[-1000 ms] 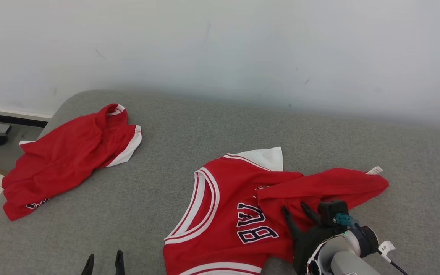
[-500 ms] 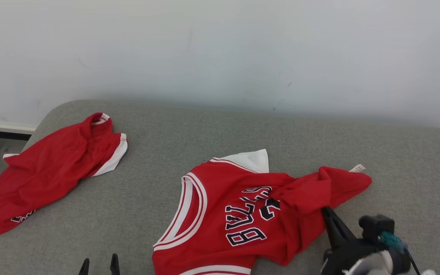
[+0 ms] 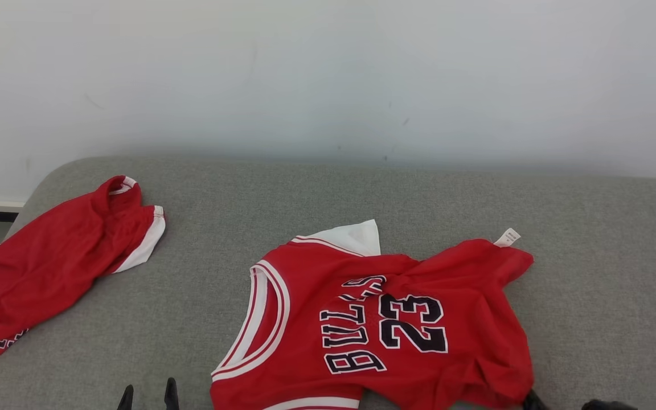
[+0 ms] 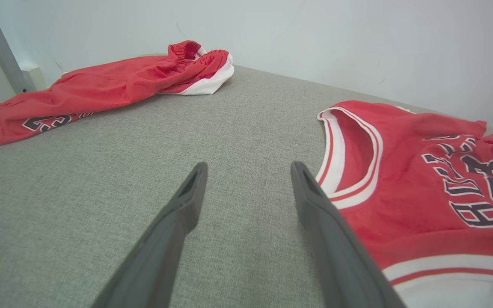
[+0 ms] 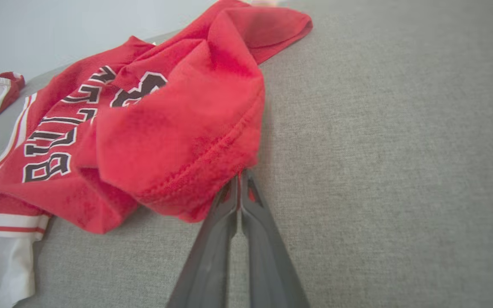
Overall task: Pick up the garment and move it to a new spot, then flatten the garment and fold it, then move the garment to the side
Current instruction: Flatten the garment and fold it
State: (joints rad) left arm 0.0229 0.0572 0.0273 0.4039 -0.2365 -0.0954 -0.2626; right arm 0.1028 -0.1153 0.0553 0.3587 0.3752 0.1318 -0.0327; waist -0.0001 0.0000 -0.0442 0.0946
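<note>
The jersey [image 3: 385, 330] lies chest up on the grey cushion [image 3: 476, 193], near its front middle. The flap that covered its chest 1 second ago has been drawn back toward the robot, so the 23 now shows. Flattening looks under way, with bunching left at the hem. The right gripper [image 5: 240, 182] is clenched on that hem. The left gripper [image 4: 248, 169] hangs released over bare cushion beside the collar. Count: 1 jersey, 1 pair of shorts [image 3: 49, 267], 1 tag [image 3: 508, 237], 2 grippers.

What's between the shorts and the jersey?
Just bare grey cushion, seen in the head view, between the shorts and the jersey.
</note>
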